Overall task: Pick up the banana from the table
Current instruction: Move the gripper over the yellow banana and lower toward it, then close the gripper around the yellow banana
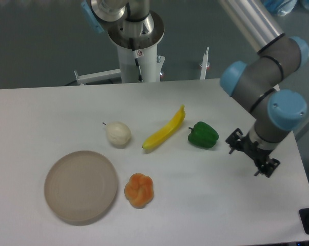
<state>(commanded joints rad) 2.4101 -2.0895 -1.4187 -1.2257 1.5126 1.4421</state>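
Banana (165, 130) untouched on worktop (52, 110); approach step, hand (250, 155) w/ nothing held, looks open, must cross pepper (203, 135).

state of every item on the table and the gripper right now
banana: lying flat on the table, untouched
green pepper: on the table, right of the banana
white fruit: on the table
orange fruit: beside the plate
plate: empty
gripper: holding nothing, open or shut unclear
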